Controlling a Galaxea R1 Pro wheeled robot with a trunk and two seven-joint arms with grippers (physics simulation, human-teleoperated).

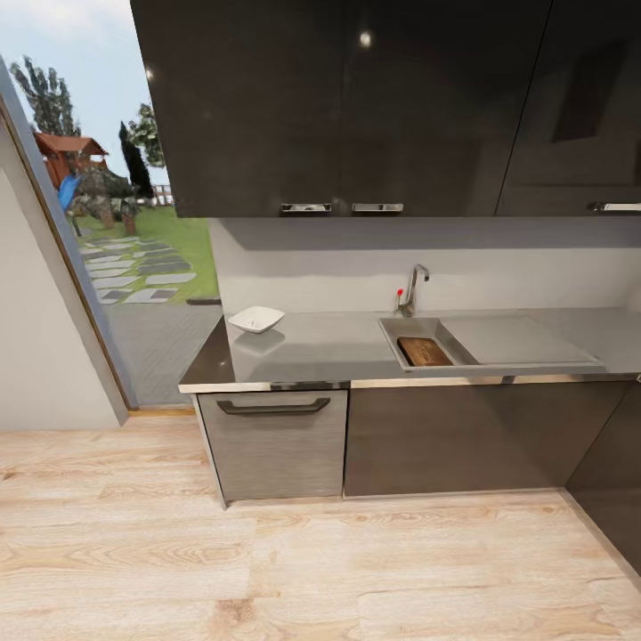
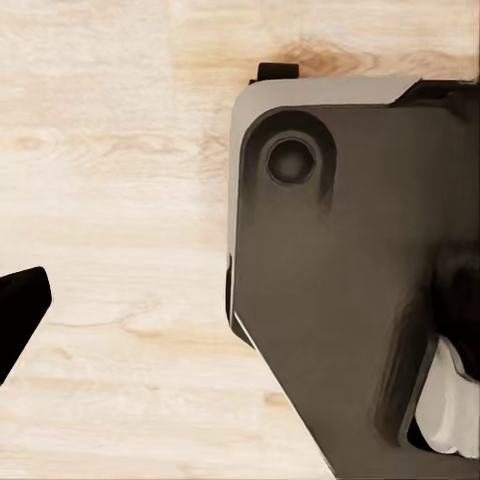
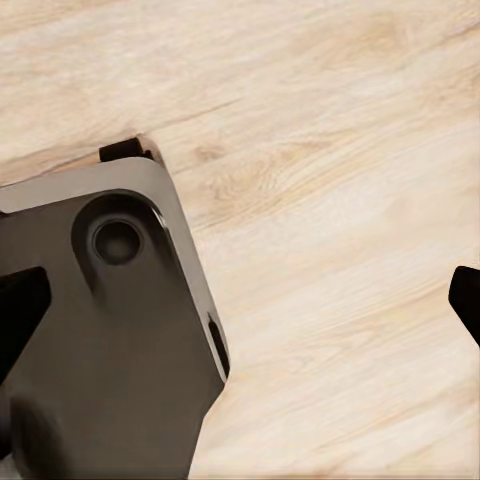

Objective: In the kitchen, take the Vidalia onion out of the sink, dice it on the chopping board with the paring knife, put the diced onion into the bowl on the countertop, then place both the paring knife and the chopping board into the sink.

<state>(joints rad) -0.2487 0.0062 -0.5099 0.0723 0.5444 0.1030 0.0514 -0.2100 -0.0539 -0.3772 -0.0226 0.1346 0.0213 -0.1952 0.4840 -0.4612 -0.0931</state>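
Note:
Across the pale wood floor stands the dark grey countertop (image 1: 329,352). A white squarish bowl (image 1: 256,319) sits near its left end. The grey sink (image 1: 389,331) is set in further right, with a chrome tap (image 1: 415,287) and a red knob behind it. The brown chopping board (image 1: 424,352) lies inside the sink. The Vidalia onion and the paring knife are out of view. My left gripper (image 2: 240,310) and right gripper (image 3: 240,305) both hang open over the floor, beside the robot's dark base (image 2: 350,280), and hold nothing.
Glossy black upper cabinets (image 1: 356,107) hang over the counter. Below it are grey lower cabinets, with a handled drawer front (image 1: 273,445) at the left. A tall window (image 1: 107,223) onto a garden is at the far left. Another cabinet run (image 1: 614,499) starts at the right.

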